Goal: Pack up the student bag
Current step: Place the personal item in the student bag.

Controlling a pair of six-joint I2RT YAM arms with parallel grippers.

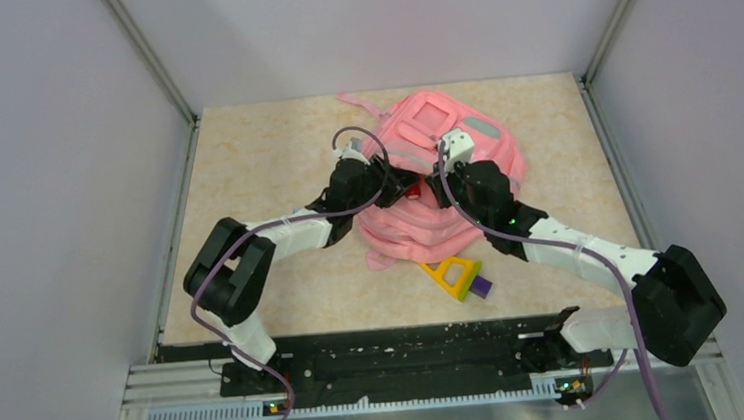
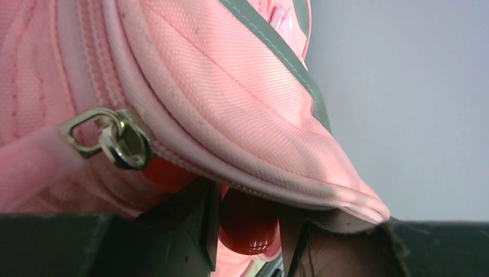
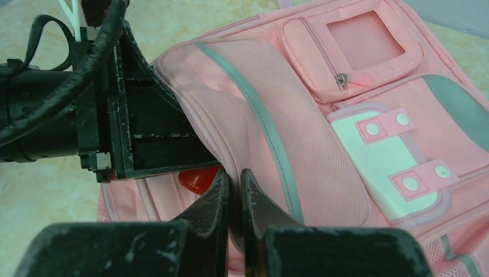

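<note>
The student bag (image 1: 463, 148) lies at the back middle of the table, pink with grey trim. My left gripper (image 1: 398, 185) reaches into its opening from the left, shut on a glossy red rounded object (image 2: 249, 231) that sits between the jaws under the bag's lifted flap (image 2: 230, 86). From the right, my right gripper (image 1: 438, 187) is shut on the pink zip edge of that flap (image 3: 234, 176) and holds it up. In the right wrist view the red object (image 3: 199, 179) shows just below the left gripper's fingers (image 3: 155, 150).
A yellow triangle frame (image 1: 450, 274) and a purple block (image 1: 480, 286) lie on the table in front of the bag. A metal zip pull (image 2: 109, 138) hangs at the flap's edge. Grey walls enclose the table on three sides.
</note>
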